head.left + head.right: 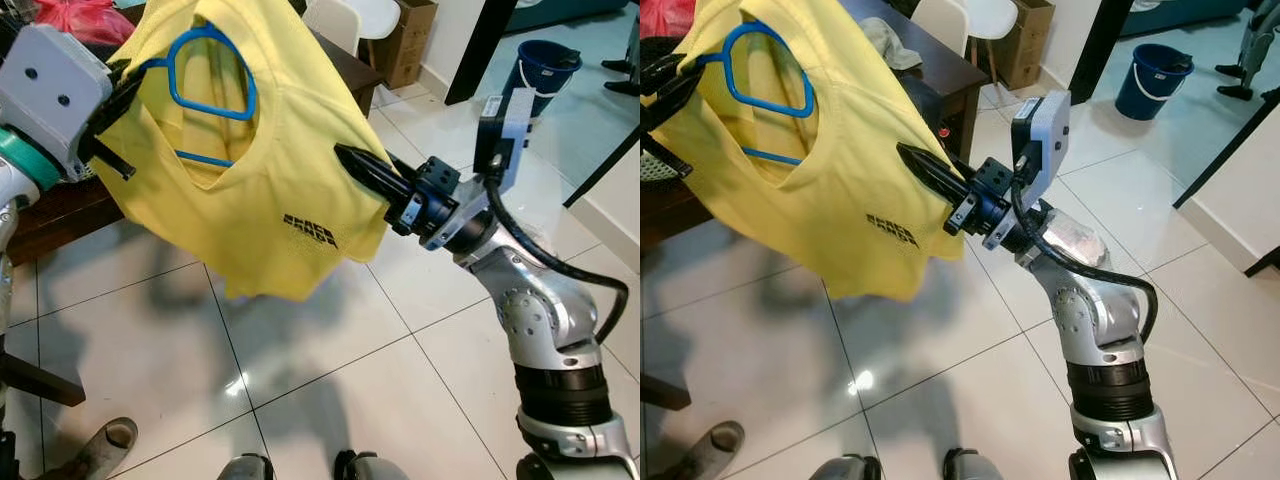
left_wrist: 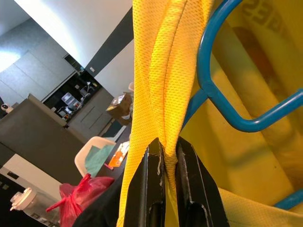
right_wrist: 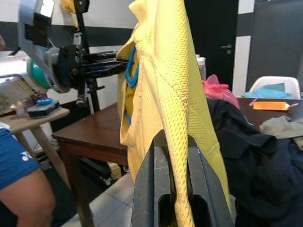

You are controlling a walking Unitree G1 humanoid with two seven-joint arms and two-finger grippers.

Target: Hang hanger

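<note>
Left gripper (image 1: 112,112): raised at the left of the scene, its two black fingers pressed together on a fold of the yellow shirt (image 1: 250,190); the left wrist view shows the cloth pinched between them, just beside the blue wire of the hanger.
Hanger (image 1: 212,90): blue, inside the shirt, its loop and shoulders seen through the neck opening. It is in the air with the shirt, not on any rail.
Yellow shirt: stretched between the two grippers above the tiled floor (image 1: 330,370), the hem hanging free.
Dark table (image 1: 930,65): behind the shirt, with clothes on it.
Right gripper (image 1: 352,162): reaches in from the right and touches the side edge of the shirt; in the right wrist view the fingers are closed on a seam of the yellow cloth.
Blue bucket (image 1: 1152,80): on the floor, well apart on the right.
Person: in the right wrist view a leg in blue shorts (image 3: 16,161) is beside a small side table; a sandalled foot (image 1: 105,447) is on the floor at the left.
Step in hand: I judge that the shirt, already on the hanger, is being carried with both grippers; the hanging itself is not yet done.
Next move: no rail or hook can be seen, so I think the robot must first find one, then lift the hanger hook free of the cloth and bring it over the rail, keeping the shirt from sliding off.
</note>
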